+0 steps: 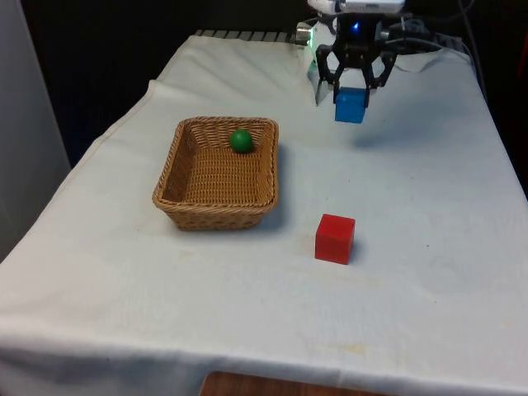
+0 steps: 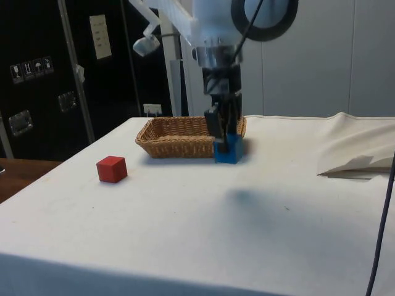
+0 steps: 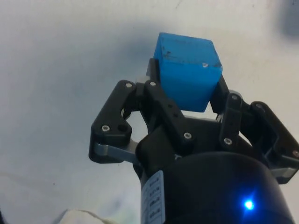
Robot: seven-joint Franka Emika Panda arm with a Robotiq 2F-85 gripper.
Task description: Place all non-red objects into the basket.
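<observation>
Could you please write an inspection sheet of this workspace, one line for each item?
Surface: table under a white cloth, with a bunched fold at one edge in the side view.
Job's things: basket holds a green ball; blue cube is held off the cloth; red cube sits on the cloth, apart from the basket.
Clutter: nothing seen.
Gripper: gripper is shut on the blue cube, raised above the table, beyond the basket towards the front view's right.
Cables: black cable hangs at the edge of the side view.
Surroundings: dark cabinets behind the table.
</observation>
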